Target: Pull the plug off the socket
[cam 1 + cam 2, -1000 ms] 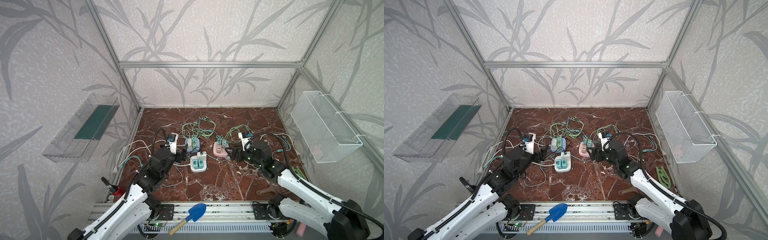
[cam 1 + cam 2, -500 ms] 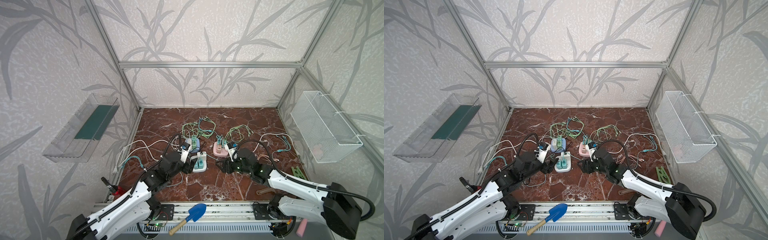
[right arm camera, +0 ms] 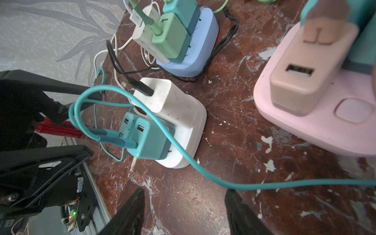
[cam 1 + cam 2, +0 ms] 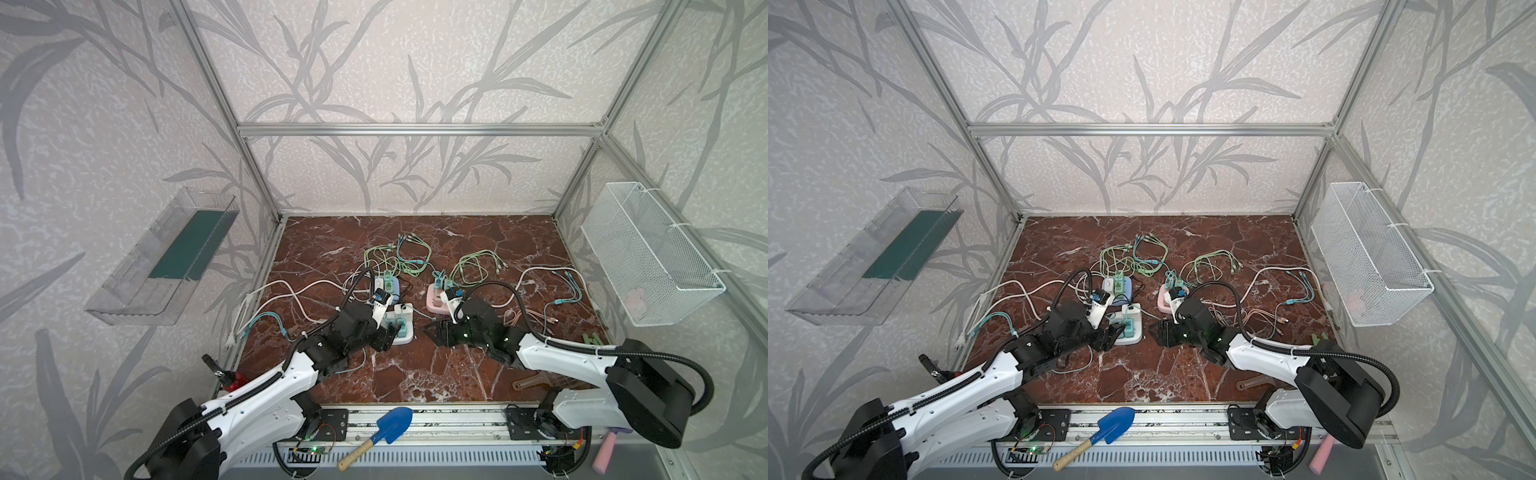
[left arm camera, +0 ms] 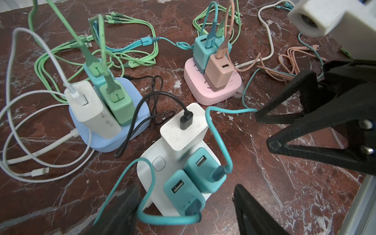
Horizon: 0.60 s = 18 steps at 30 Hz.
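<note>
Both arms were brought inward to the white socket (image 5: pixel 154 162) mid-desk (image 4: pixel 415 374). L end effector (image 5: pixel 185 189): jaws apart, astride seated teal plug (image 5: pixel 175 185), prob. for gripping. R end effector (image 3: pixel 185 191): apart, empty, prob. for bracing.

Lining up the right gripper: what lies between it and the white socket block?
Only a teal cable crossing bare marble floor, shown in the right wrist view between the right gripper and the white socket block.

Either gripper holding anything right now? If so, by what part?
Nothing held. Left gripper open, jaws either side of a teal plug in the white socket, not clamped. Right gripper open, nothing between its jaws.
</note>
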Available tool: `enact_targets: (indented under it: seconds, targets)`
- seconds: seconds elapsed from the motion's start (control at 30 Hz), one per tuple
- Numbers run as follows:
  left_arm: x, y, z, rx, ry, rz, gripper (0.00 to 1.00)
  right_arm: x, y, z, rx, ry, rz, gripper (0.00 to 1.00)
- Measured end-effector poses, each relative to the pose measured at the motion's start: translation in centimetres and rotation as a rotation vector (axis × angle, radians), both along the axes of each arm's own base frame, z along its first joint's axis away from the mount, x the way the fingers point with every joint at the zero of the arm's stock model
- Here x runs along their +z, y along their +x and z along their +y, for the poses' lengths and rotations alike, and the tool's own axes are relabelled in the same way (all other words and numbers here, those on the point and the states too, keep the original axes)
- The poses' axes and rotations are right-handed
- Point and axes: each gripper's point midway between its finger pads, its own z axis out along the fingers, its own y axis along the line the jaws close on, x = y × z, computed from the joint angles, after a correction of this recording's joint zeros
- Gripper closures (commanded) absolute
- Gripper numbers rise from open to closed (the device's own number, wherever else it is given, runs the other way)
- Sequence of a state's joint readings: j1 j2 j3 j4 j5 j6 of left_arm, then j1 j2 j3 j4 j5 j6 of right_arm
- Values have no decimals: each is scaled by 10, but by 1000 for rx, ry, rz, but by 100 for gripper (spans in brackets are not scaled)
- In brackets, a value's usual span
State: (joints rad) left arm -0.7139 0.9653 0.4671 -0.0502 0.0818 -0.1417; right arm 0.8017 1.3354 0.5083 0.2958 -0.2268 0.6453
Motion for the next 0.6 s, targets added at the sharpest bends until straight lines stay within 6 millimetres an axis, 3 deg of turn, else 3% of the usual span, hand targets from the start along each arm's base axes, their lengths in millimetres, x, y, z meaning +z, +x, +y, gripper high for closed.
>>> enact_targets:
  seconds: [0.6]
  targets:
    - [-9,-1,-11,-24,-10,34,68,-17,6,9,-17,9,52,38]
